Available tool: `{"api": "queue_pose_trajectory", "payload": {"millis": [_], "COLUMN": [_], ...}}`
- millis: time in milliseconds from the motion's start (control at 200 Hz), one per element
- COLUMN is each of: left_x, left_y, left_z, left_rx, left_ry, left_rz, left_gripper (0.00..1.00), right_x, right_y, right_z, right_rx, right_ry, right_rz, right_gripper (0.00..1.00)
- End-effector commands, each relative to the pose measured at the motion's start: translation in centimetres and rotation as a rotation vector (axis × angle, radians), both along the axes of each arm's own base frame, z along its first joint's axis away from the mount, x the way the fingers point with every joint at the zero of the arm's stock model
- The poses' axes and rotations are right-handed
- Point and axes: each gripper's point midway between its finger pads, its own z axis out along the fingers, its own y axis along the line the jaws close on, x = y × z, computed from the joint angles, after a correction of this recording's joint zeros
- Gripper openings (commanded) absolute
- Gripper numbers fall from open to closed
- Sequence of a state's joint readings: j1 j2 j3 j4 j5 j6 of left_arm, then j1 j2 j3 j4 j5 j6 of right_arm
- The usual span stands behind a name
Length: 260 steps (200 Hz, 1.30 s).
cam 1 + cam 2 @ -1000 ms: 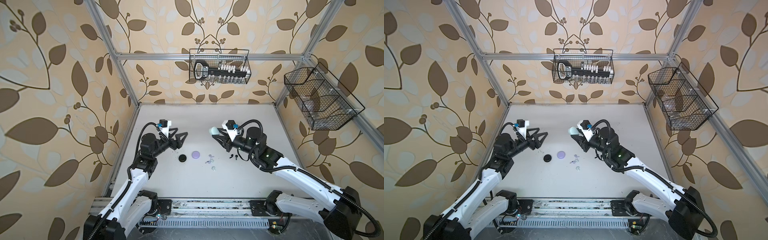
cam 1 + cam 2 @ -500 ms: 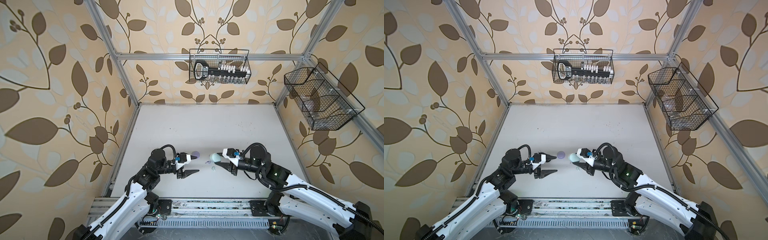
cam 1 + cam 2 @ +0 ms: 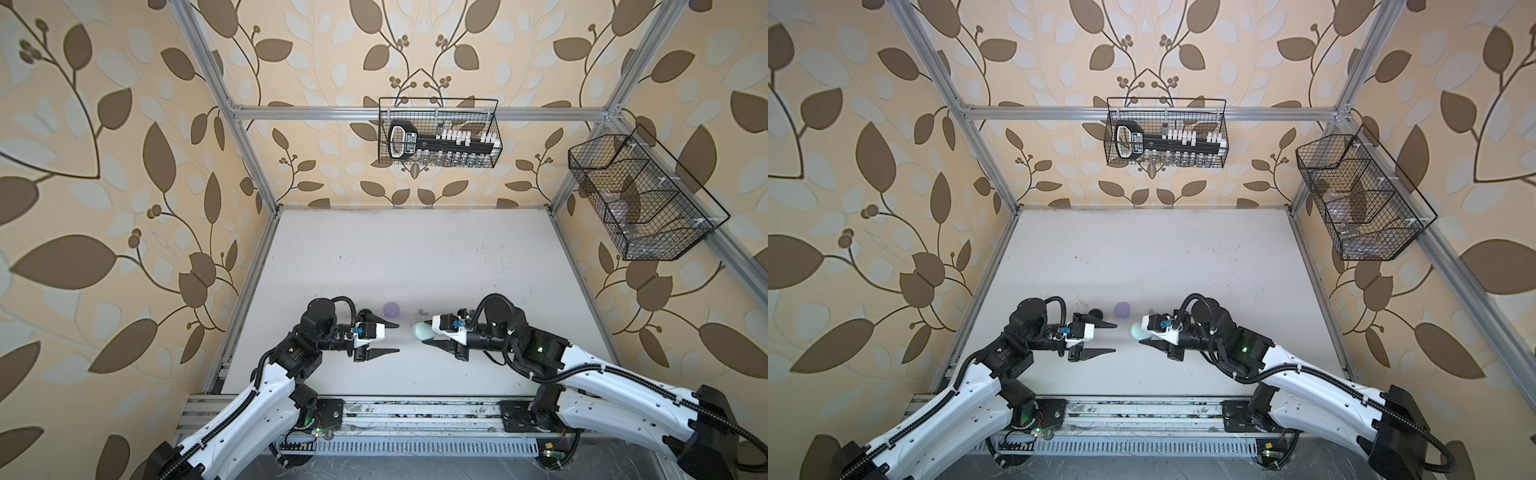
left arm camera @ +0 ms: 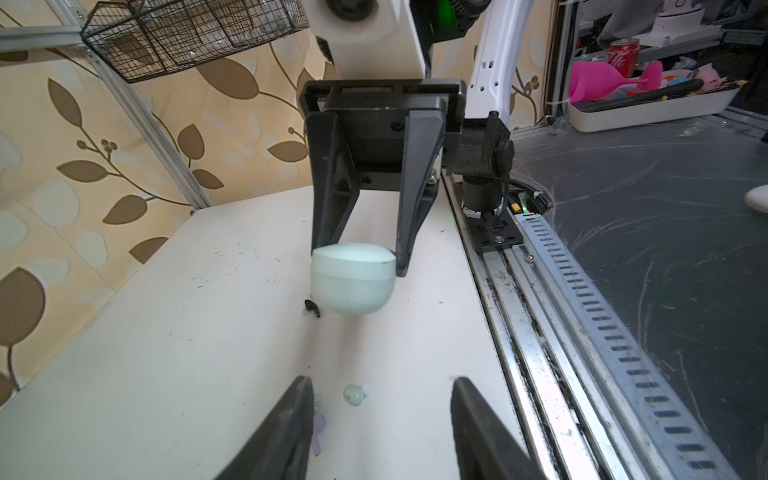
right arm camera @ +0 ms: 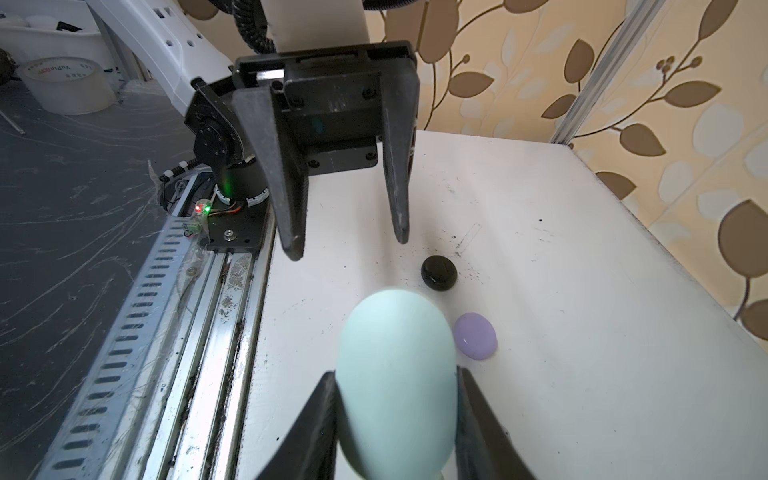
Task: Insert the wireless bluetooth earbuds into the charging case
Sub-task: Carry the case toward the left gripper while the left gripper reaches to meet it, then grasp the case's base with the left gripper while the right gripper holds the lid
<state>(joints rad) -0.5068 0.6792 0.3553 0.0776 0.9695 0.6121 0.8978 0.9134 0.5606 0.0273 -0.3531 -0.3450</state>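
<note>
Slipping looked the likeliest fault: the mint charging case [image 5: 395,374] was smooth and egg-rounded, and only the finger ends of the right end effector [image 3: 419,332] pinched it, clear of the counter [image 3: 415,257]. I judged that a push from the side, or an off-centre squeeze on the curved shell, could have squirted it out. A fall there could have scattered the wireless bluetooth earbuds. The seam showed the lid shut, so nothing could go in until it was opened, and prying at it against so shallow a hold could have twisted the case in the grip.

None of the earbuds was in a case. A mint earbud [image 4: 354,394] and a lavender earbud [image 4: 318,428] lay loose on the counter close to the left end effector's fingers [image 4: 291,415]. A black earbud [image 4: 312,308] lay beyond, partly hidden behind the held case.

In both top views the case sat low in the frame, near the middle. The left end effector [image 3: 397,338] stood just to its left, nose to nose with it but apart. Its jaws were spread with nothing between them.

The lavender case [image 5: 475,341] and black case [image 5: 439,272] rested shut on the counter just above the pair in a top view.
</note>
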Motion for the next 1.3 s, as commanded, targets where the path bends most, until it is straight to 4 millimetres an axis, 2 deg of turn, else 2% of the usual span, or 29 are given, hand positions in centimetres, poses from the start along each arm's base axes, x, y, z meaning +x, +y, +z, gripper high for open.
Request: {"api": "queue_pose_trajectory", "payload": {"millis": [0,225,490,960,1295], "left_x": [-0.4,0.3,0.0,-0.2,-0.8], "left_y": [-0.6,-1.5,-1.2,-1.4,-1.4], "left_z": [0.4,-0.3,0.2,0.0,0.5], "left_rx": [-0.001,0.057,0.06,0.078,0.052], "left_ry": [-0.049,0.006,-0.02,-0.001,-0.024], "left_rz": [-0.044,-0.044,-0.031,-0.062,-0.091], "left_gripper": [0.53,0.55,0.55,0.51,0.51], "right_x": [-0.6,-0.7,-1.5,-1.7,-1.6], "right_y": [0.8,2.6,4.5,4.3,4.6], "right_z": [0.1,-0.3,0.0,0.8,0.4], "right_rx": [0.009,0.044,0.065,0.086,0.067], "right_ry": [-0.037,-0.036,-0.023,-0.037,-0.026], "right_rz": [0.049,0.03,0.088,0.085,0.091], "right_gripper": [0.0,0.0,0.0,0.0,0.0]}}
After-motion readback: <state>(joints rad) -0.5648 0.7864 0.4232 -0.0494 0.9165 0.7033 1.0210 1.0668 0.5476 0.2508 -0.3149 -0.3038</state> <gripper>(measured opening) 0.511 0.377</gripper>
